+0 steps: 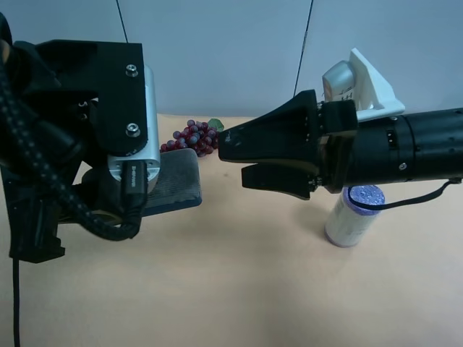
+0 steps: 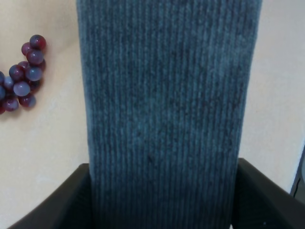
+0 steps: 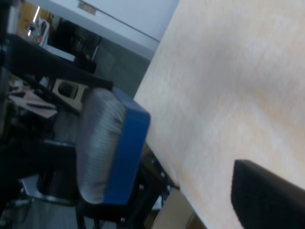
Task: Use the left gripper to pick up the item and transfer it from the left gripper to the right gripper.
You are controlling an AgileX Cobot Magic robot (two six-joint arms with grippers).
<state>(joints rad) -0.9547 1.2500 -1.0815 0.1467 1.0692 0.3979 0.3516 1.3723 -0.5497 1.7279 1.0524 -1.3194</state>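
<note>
Our bulky black, silver-plated left gripper (image 2: 162,202) pinches one end of the flat grey-green ribbed block (image 1: 177,181), holding it clear of the tan table (image 1: 239,289). In the high view the block's long axis runs nine-to-three. Its free end lies at nine o'clock from our tapered black right gripper (image 1: 233,160), whose jaws are spread, with open air between them. The red-purple grape bunch (image 1: 192,137) sits at twelve o'clock from that free end.

Beige tabletop (image 1: 239,289), pale grey wall (image 1: 217,58)
</note>
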